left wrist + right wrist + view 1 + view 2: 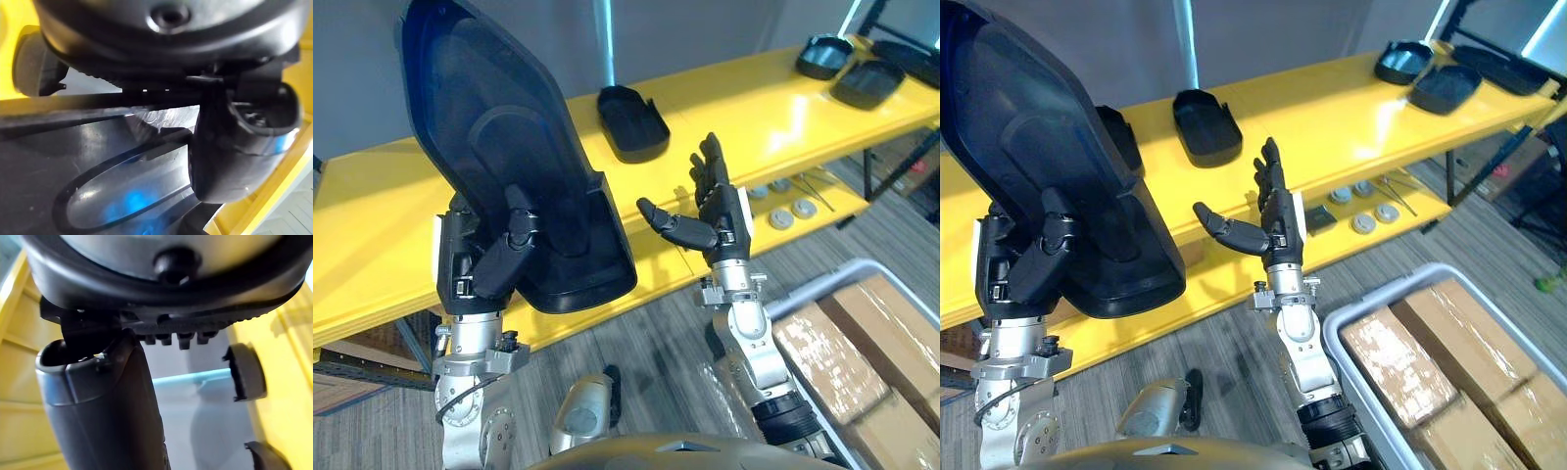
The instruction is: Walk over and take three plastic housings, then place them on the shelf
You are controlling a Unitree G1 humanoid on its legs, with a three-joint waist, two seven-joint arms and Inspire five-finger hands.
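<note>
The robot stands at the yellow shelf point(754, 108) with its left hand point(499, 259) raised. Its fingers and thumb are clamped on the lower end of a big black plastic housing point(509, 137), which rises tall above the hand and isn't on the shelf yet. The right hand point(720, 211) is raised beside it near the shelf's front edge, fingers spread wide and holding nothing. Another housing point(631, 122) lies mid-shelf, and more housings point(867, 83) sit at the far right end.

What worries me is that grip. It's low on a tall, top-heavy shell, so a quick tilt toward the shelf could let it pivot or slip. Set down too near the front edge, it could slide off; pushed too far in, it could knock the one lying mid-shelf.
</note>
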